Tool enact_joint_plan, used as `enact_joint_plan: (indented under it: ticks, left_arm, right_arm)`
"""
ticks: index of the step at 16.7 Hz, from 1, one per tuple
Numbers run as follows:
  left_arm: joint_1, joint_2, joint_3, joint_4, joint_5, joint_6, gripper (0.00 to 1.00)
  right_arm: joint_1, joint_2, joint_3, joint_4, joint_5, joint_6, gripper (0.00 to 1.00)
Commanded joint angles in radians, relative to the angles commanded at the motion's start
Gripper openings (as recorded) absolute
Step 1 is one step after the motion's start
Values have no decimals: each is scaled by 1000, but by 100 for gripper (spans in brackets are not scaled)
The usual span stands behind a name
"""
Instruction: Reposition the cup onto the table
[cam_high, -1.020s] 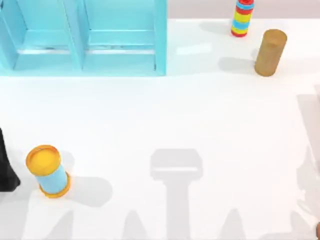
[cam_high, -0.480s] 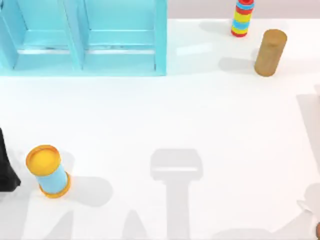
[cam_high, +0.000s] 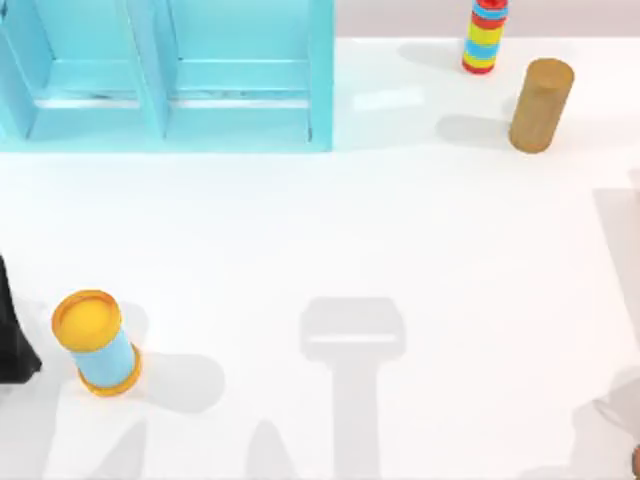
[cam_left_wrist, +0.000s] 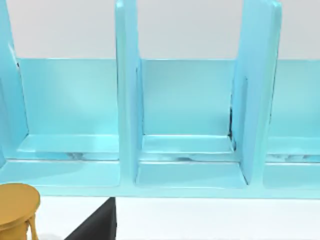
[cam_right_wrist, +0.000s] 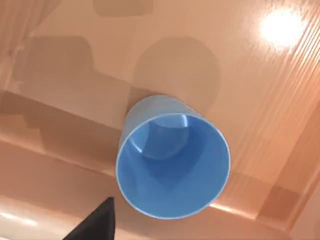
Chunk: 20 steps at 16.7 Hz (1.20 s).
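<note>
The cup (cam_right_wrist: 172, 165) is a plain mid-blue cup standing upright on a glossy orange-brown wooden surface (cam_right_wrist: 250, 75), seen from straight above with its blue inside showing. One black fingertip (cam_right_wrist: 95, 222) of my right gripper shows beside the cup and a little apart from it, so the gripper is open and holds nothing. The table (cam_high: 400, 230) is the wide white surface in the top view. My left arm (cam_high: 10, 340) is parked at the table's left edge, its fingertip (cam_left_wrist: 95, 225) showing alone, open, facing the shelf.
A turquoise shelf unit (cam_high: 170, 75) stands at the back left. A light-blue cylinder with yellow-orange top (cam_high: 95, 340) stands near the left arm. A tan cylinder (cam_high: 540, 105) and a striped stack (cam_high: 485, 35) stand at the back right.
The arm shadow at the table's right edge has slid down toward the front right corner. The objects and the left arm have not moved.
</note>
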Motion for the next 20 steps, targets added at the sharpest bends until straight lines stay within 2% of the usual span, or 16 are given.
enact_joint_plan:
  ticks: [4,10,20]
  left_arm:
    - [0,0,0,0,0,0,100]
    - [0,0,0,0,0,0,100]
    - [0,0,0,0,0,0,100]
  right_arm:
    - [-65,143,118,-118,0,-106,100]
    - [-65,152,123,-123,0,-114,100]
    - [-53,273,-118,240,-3,-98,100]
